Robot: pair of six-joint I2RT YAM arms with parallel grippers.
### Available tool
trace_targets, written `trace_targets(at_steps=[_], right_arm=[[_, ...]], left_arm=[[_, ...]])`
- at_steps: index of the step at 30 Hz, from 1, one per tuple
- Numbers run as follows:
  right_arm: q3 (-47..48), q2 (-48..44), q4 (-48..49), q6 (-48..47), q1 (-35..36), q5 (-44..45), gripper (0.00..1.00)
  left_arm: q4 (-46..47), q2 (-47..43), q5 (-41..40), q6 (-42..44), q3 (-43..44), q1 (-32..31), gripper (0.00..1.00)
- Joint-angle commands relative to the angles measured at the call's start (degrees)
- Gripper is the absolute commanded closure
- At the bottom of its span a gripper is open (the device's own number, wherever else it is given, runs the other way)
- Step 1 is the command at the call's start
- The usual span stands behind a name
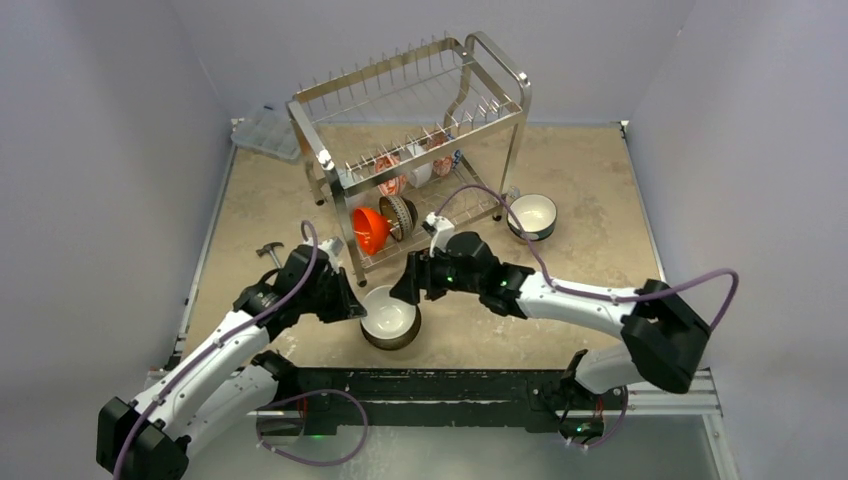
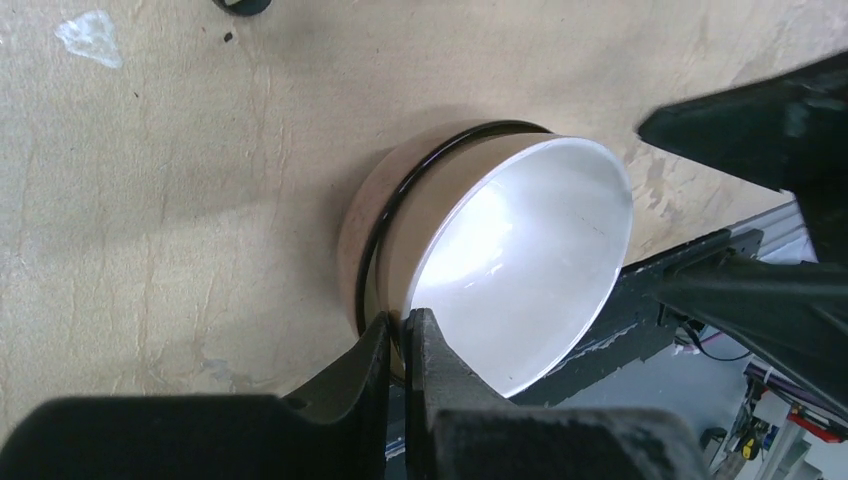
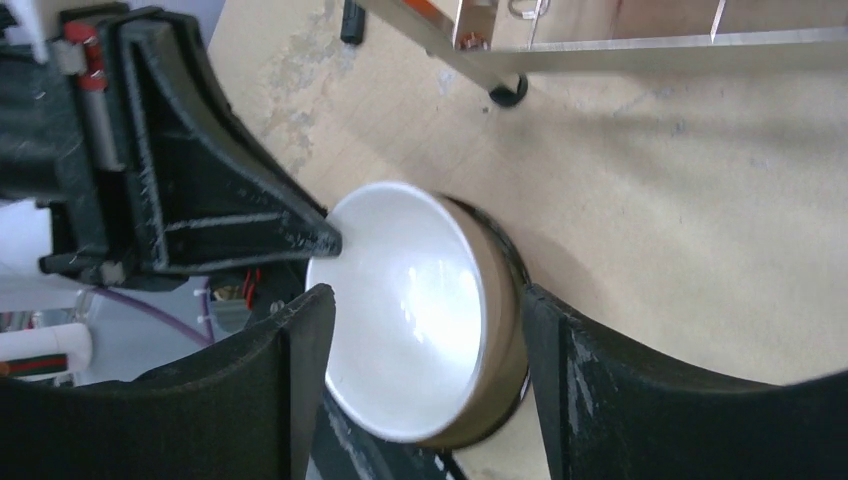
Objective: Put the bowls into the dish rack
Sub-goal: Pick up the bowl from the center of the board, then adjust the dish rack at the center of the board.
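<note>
Two grippers meet at two nested bowls, the upper one brown with a white inside, near the front edge of the table (image 1: 580, 170). The left gripper (image 2: 398, 345) is clenched on the upper bowl's rim, one finger inside and one outside, as its wrist view shows plainly. The upper bowl is tipped, its opening turned towards the arm bases; I cannot tell whether the lower one touches the table.

The right gripper (image 3: 425, 295) is spread wide, its fingers (image 3: 300, 400) straddling the bowls, one at the mouth and one at the base. I cannot tell whether either pad touches a bowl. From above, both sets of fingertips can be seen at the upper bowl's rim.

Behind them stands the dish rack (image 1: 500, 75). Its lower tier holds an orange bowl (image 1: 370, 228) on edge, with a dark patterned bowl (image 1: 401, 215) just beside it. Farther back, red floral bowls (image 1: 392, 172) are crossed by the wires, so their number is unclear. A white bowl (image 1: 532, 214) with a dark outside sits upright on the table, just right of the rack. A clear plastic box (image 1: 265, 132) shows at the far left corner, partly cut off by the rack.
</note>
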Motion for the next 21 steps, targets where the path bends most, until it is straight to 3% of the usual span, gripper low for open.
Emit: trace_targets(at_steps=[1,8,21], right_arm=[[6.60,6.33,6.44,-4.90,-0.03,-2.52,0.33],[13.26,17.71,9.88,-7.26,-0.16,-2.38,0.53],[27.50,33.51,13.47,-6.39,-1.72,-3.18,0.56]], left_arm=[[4.34,-3.62,-0.29,-2.66,0.66,-0.41,1.00],[0.93,-4.41,-1.63,-0.92,1.77,-0.42,1.00],[-0.66,-3.62,-1.51,1.12,2.21,-0.41,1.00]])
